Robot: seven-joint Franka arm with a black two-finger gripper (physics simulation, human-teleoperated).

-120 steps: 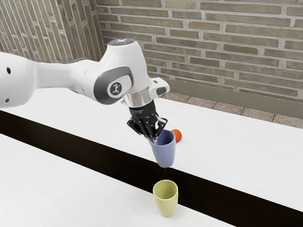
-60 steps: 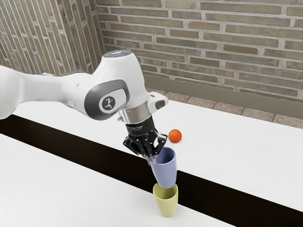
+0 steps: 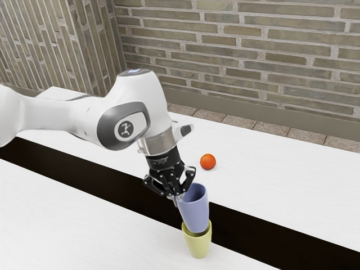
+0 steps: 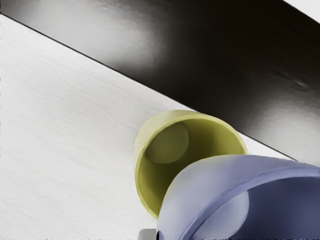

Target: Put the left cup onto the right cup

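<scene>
blue cup (image 3: 194, 208): smooth matt | green cup (image 3: 197, 243): smooth | table (image 3: 281, 174): white woodgrain

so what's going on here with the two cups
The robot's gripper is shut on the rim of the blue cup and holds it, slightly tilted, right over the yellow-green cup, which stands on the white table. The blue cup's base is at the mouth of the lower cup, seemingly just inside it, so the stacking is nearly done but not released. An orange ball lies further back, untouched.
</scene>
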